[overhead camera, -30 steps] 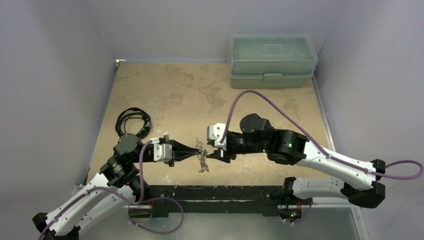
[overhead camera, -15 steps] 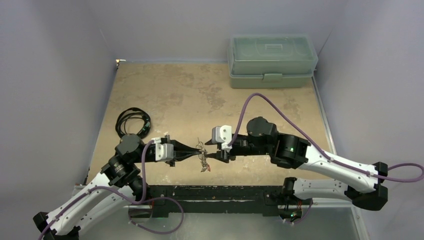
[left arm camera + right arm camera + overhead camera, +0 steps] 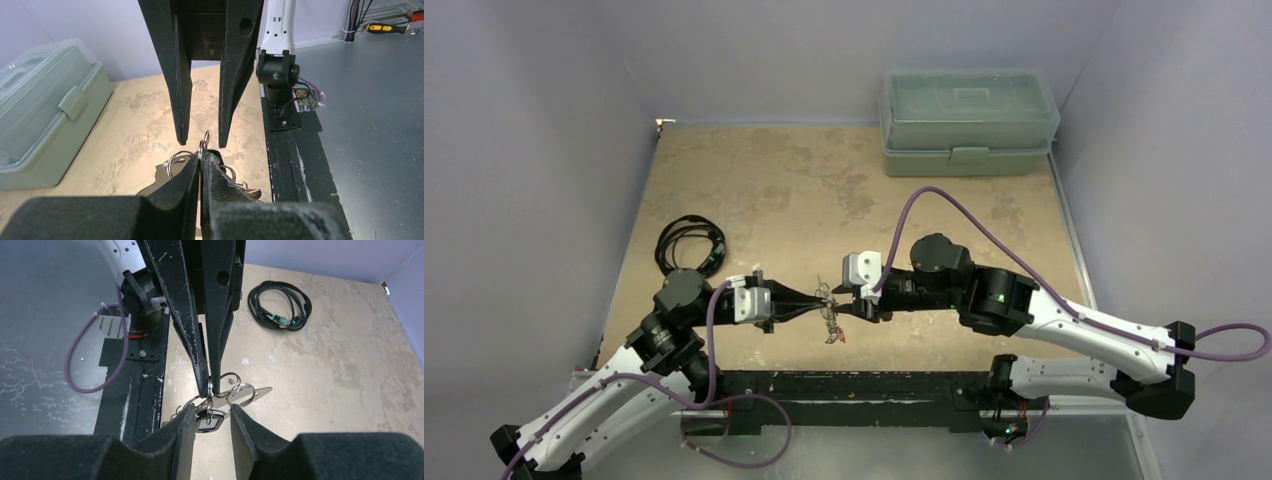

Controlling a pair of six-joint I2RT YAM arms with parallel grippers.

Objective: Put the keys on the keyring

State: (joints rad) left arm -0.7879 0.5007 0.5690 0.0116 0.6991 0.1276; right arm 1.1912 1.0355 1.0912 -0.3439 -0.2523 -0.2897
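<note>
keyring partly hidden, keys bunched (tiny, indistinct)

A: What is sitting on the tan, stained surface?
B: A grey-green lidded box is resting at the far right corner; a black coiled cable is lying near the left edge.

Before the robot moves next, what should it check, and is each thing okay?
1. Left tool shut on the small metal ring: ok.
2. Right tool jaws apart, ready to close: ok.
3. Dark-headed key sits between the right tool's fingers: ok.
4. Key gripped firmly: not ok, a gap shows on one side.
5. Key's hole lined up with the ring's opening: cannot tell.
6. Black coiled cable lies clear of both tools: ok.
</note>
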